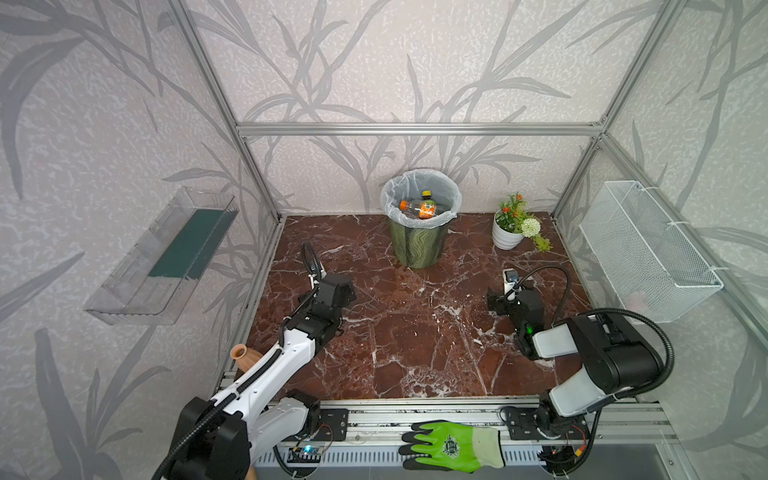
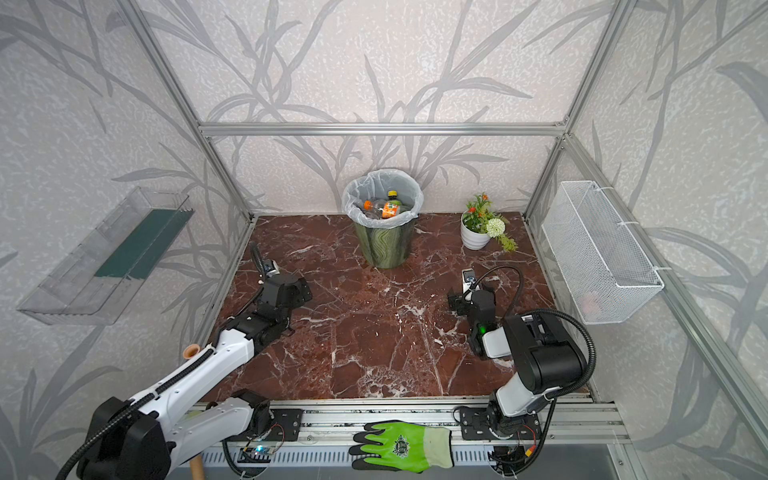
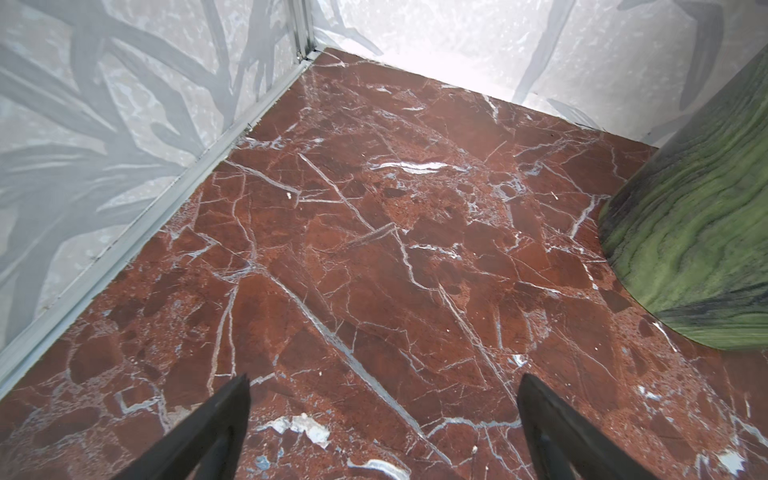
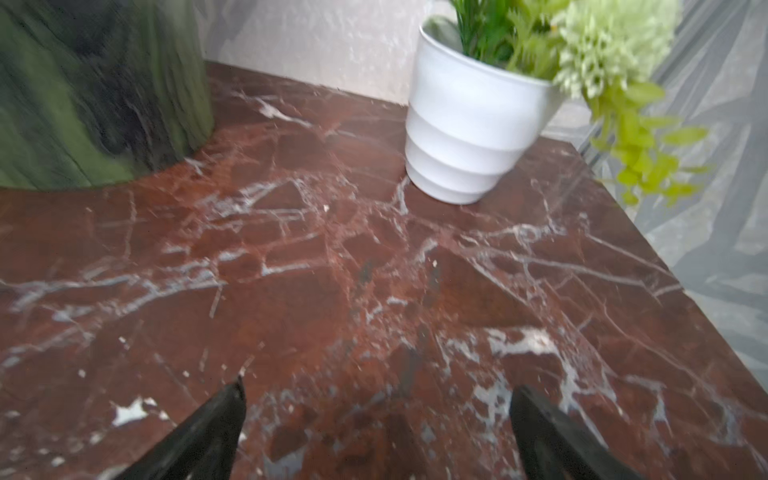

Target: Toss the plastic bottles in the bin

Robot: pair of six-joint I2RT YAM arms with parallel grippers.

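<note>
While both arms hang low over the red marble table (image 1: 415,332), the plastic bottles (image 1: 420,208) lie heaped inside the bin (image 1: 417,249). Their orange labels, an orange cap and a yellow cap show within the white liner in both top views. How many lie there is hard to count, perhaps three.

The bin stands at the back of the table close to the wall, with a white flower pot (image 1: 507,237) well apart on its right. The left fingers (image 3: 208,428) are spread wide with nothing between them, only bare marble below, and the bin's green wall stands near them. The right fingers (image 4: 199,436) are likewise spread wide and empty. Their wrist view is somewhat blurred and shows them pointing at the stretch of table between bin and pot. A green glove (image 1: 453,445) lies on the metal rail at the table's front edge, between the two arm bases.
</note>
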